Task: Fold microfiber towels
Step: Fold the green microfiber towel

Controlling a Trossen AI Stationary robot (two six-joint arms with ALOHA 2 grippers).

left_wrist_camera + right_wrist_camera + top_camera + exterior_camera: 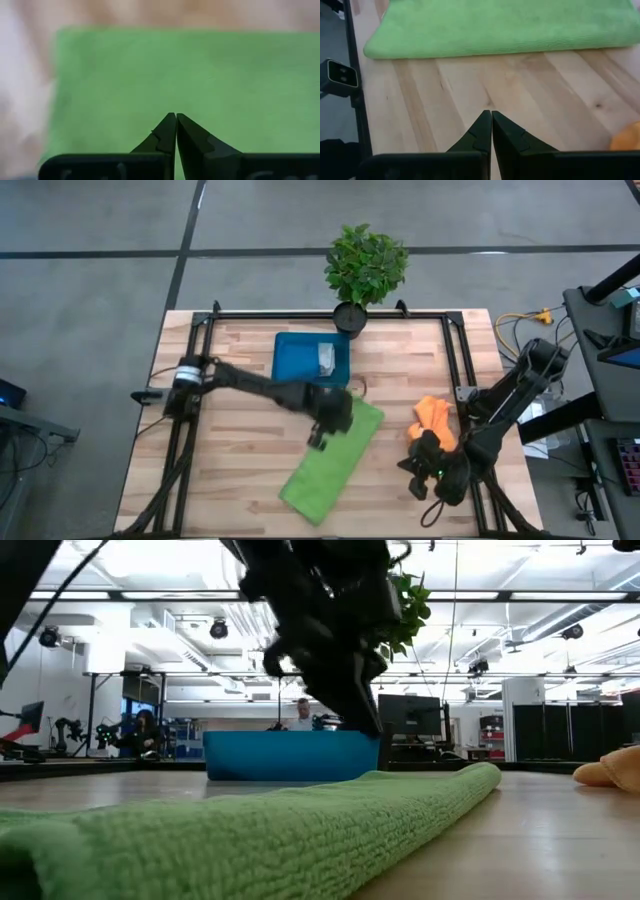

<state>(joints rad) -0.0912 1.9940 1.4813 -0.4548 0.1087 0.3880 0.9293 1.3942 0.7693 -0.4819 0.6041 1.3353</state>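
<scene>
Fuzzy lime green towel (332,462) folded into long strip, mid wooden tabletop (230,470); orange towel (435,420) crumpled at right; blue tray (298,360) holds grey-white cloth (326,358); left claw (318,442) and right claw (418,476) both closed, empty

The green towel (332,460) is a plain lime green with a fine looped nap and no print, bright against the table (230,470), whose top is pale blond wood in long strips with darker streaks of grain. The orange towel (436,420) is a plain, vivid orange. The tray (296,360) is a deep teal blue, and the cloth (326,358) lying in it is grey-white. Both arms are matt black, as are the left gripper (175,122) and the right gripper (490,120). The plant (366,264) has mid-green leaves above a black pot (349,317). The floor (90,290) is plain grey, crossed by dark lines.
</scene>
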